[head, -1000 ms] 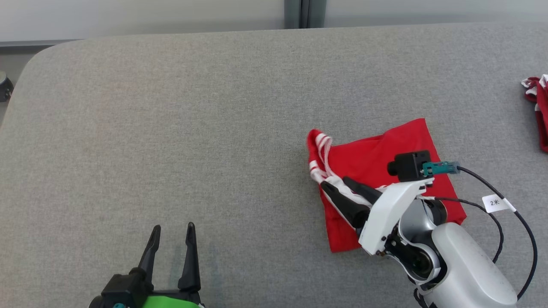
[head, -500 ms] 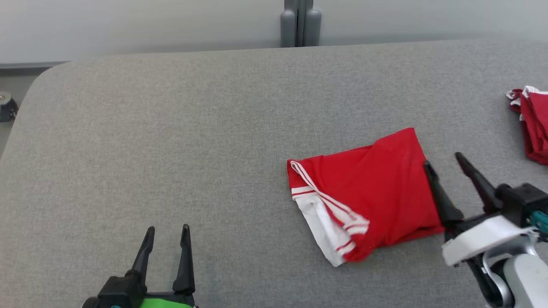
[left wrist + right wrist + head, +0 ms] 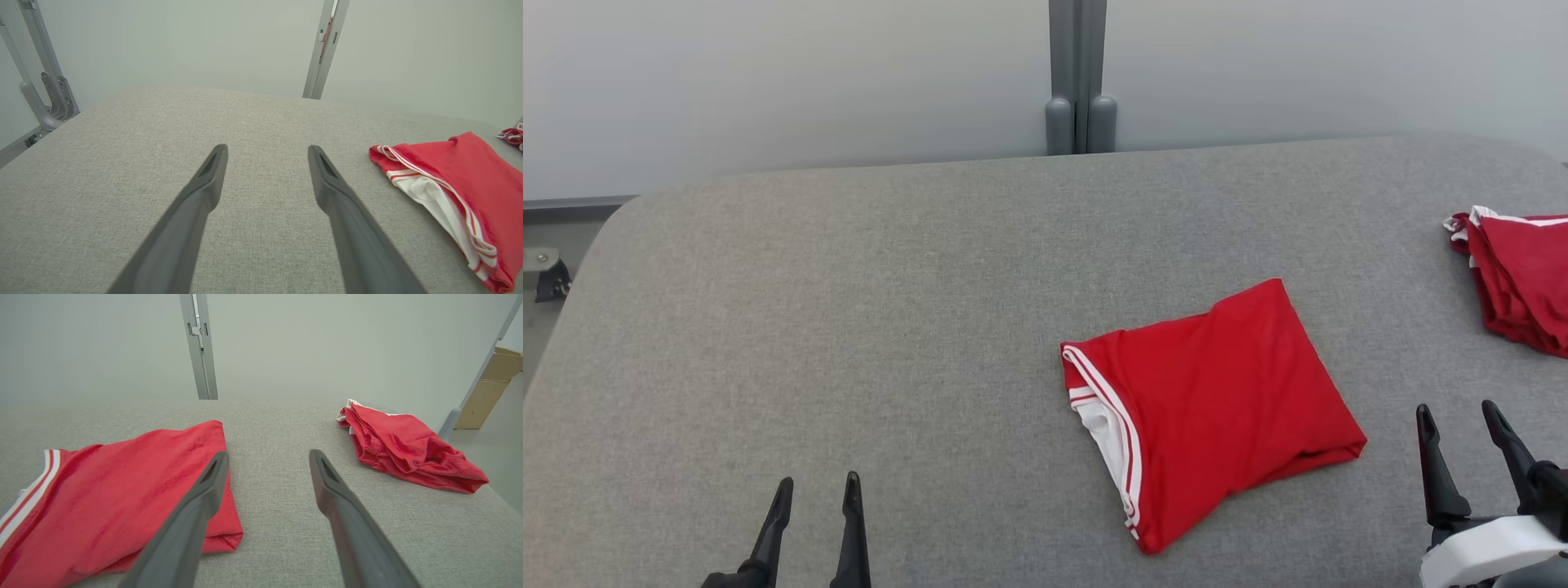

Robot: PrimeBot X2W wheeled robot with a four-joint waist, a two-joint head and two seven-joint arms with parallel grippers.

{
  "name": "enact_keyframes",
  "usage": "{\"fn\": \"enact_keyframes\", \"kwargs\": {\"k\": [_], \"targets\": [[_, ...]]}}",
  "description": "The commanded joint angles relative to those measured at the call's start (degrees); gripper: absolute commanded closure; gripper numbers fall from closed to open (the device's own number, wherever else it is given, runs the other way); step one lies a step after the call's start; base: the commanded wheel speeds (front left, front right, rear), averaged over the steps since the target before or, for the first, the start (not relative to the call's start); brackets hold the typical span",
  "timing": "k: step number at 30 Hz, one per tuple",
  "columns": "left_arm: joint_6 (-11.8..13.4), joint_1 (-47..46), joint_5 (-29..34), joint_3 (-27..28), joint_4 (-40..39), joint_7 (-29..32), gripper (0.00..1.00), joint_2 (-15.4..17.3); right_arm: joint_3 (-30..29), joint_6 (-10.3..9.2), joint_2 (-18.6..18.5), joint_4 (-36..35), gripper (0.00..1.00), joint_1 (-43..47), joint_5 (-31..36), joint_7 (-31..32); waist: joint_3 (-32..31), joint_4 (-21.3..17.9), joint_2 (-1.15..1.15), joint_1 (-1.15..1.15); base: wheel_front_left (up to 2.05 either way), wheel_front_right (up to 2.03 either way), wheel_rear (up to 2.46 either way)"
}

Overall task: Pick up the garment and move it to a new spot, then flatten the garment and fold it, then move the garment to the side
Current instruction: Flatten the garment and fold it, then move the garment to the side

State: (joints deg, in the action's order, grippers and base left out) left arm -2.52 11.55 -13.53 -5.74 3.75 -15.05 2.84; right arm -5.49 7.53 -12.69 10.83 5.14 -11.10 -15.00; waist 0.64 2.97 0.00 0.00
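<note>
Garment: red cloth, folded rectangle, white-striped edge | table: grey woven | both jaws wide, empty

So the folded garment sits right of centre on the table, second garment at the right edge, left gripper bottom left, right gripper bottom right.

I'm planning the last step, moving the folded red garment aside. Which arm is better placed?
Right, probably. The right jaws stand open just off the right corner of the folded red garment, with the other red pile on that side too; the left jaws sit well off across the table.
</note>
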Motion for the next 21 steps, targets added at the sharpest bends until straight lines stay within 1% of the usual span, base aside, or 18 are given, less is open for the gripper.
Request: {"fn": "enact_keyframes", "kwargs": {"k": [1,5,13,18,21], "targets": [[0.1,0.9,0.4,0.3,-0.5,-0.2,0.0,0.1,-0.5,-0.09,0.3,-0.3,0.0,0.7,0.4,-0.2,-0.8,0.1,0.0,0.0,0.0,0.0,0.0],[0.3,2.0,0.6,0.5,-1.1,-0.2,0.0,0.1,-0.6,-0.09,0.9,-0.4,0.0,2.1,1.1,-0.2,-1.7,0.2,0.0,0.0,0.0,0.0,0.0],[0.1,2.4,1.1,0.4,-1.3,-0.2,0.0,0.1,-0.8,-0.09,1.4,-1.0,0.0,1.9,0.9,-0.2,-2.0,0.3,0.0,0.0,0.0,0.0,0.0],[0.0,2.0,0.8,0.2,-1.5,-0.2,0.0,0.1,-0.1,-0.09,1.1,-0.7,0.0,0.9,-0.1,-0.2,-1.4,0.5,0.0,0.0,0.0,0.0,0.0],[0.1,1.3,0.4,-0.1,-1.7,-0.2,0.0,0.1,1.6,-0.09,-0.2,-1.0,0.0,-2.3,-1.9,-0.2,-0.2,0.3,0.0,0.0,0.0,0.0,0.0]]}}
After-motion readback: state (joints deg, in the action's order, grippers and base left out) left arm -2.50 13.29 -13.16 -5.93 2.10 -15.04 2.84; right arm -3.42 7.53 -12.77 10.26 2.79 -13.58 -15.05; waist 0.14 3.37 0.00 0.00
